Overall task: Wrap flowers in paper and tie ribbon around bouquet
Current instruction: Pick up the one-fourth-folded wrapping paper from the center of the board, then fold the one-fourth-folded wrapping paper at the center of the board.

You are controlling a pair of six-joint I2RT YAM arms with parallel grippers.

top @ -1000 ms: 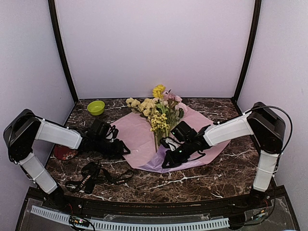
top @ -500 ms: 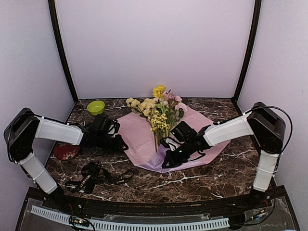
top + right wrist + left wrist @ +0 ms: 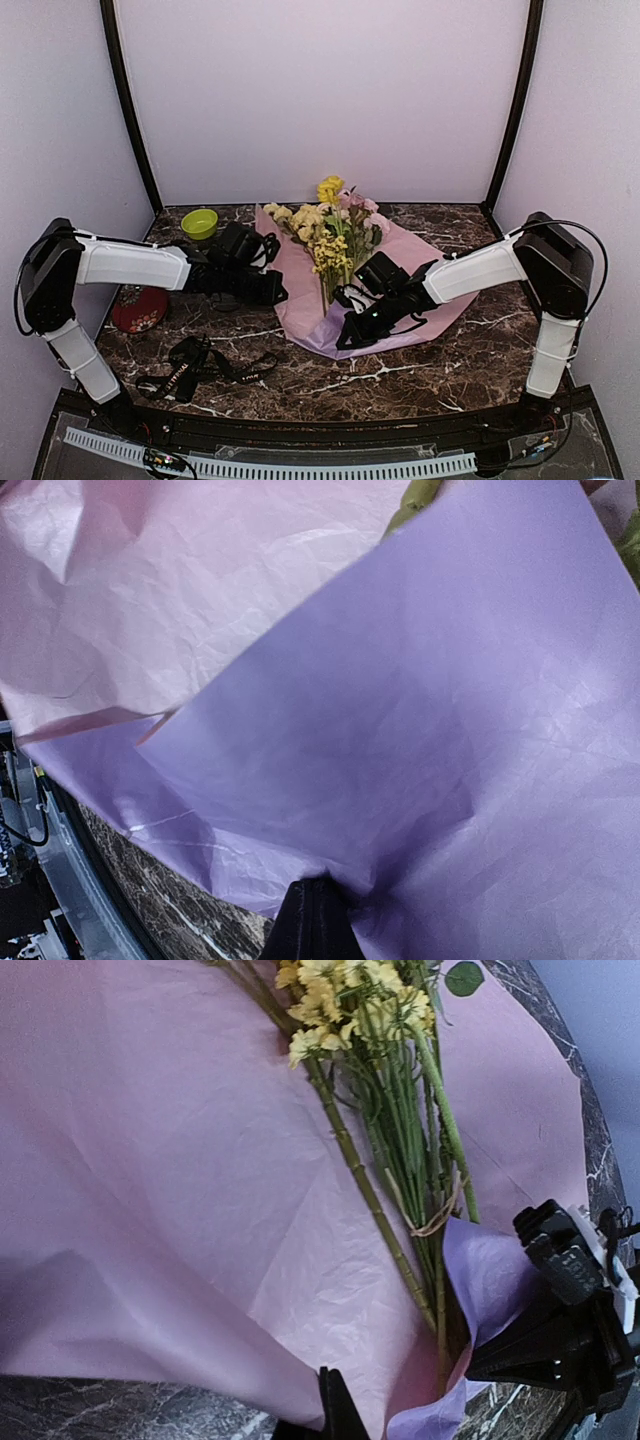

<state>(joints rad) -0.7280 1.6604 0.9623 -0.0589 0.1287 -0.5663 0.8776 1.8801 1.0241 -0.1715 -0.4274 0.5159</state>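
Tabletop [image 3: 400, 375]: dark marble. Paper [image 3: 425, 262] lies at centre, its left edge raised and its near corner folded over, hiding the stem ends of the flowers [image 3: 330, 240] lying on it. Ribbon [image 3: 190, 372] heaped near-left, apart from paper; lettering unreadable. Left pincer [image 3: 274, 291] pressed together on paper's left edge; right pincer [image 3: 346, 341] pinching the folded near corner. Wrist views show both tips in plain view, gripping paper.

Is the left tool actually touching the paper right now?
Touching. In the left wrist view, the paper runs down into the shut left tool, and its raised edge is pinched there.
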